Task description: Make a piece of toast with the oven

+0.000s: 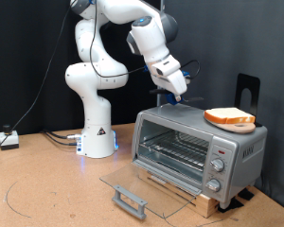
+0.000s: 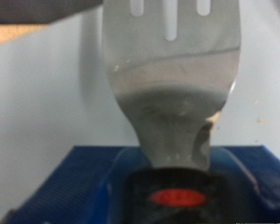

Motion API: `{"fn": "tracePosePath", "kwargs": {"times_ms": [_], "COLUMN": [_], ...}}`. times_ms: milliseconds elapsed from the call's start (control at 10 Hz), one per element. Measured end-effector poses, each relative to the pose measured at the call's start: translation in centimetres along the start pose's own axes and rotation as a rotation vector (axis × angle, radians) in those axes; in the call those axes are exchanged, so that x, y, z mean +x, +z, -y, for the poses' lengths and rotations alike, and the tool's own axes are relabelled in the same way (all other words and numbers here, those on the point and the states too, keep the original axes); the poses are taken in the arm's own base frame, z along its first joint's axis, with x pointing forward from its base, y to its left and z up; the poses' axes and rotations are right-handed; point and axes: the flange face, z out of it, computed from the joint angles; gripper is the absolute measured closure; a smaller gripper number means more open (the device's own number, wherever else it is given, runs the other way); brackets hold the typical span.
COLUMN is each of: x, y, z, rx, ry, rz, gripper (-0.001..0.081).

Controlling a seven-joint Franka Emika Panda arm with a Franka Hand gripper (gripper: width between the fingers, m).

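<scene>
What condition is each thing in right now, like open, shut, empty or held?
oven: door folded down open, rack empty.
piece of toast: lying flat on a plate on the oven's top.
spatula: held in the gripper.
gripper: shut on the spatula handle, hovering above the oven's top.

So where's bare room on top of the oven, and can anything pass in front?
Atop the oven, the exterior view's left part is bare; the piece of toast fills the right end. The gripper hovers over that bare part, a spatula between its fingers. In front, the lowered glass door crowds the table.
</scene>
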Motion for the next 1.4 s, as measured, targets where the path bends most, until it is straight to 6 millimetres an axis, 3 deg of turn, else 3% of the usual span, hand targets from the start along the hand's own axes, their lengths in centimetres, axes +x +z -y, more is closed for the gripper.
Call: {"fn": "tracePosePath", "kwargs": {"times_ms": [400, 600, 1400], "x": [-0.1, 0.0, -4.6], "y": [-1.9, -2.7, -8.8], "z": [0.3, -0.5, -9.6], "rx": [0.02, 0.007, -0.166], "ry": [-0.013, 0.016, 0.312], "rz": [-0.003, -0.04, -0.166], "gripper": [0.0411, 0.0411, 0.0411]}}
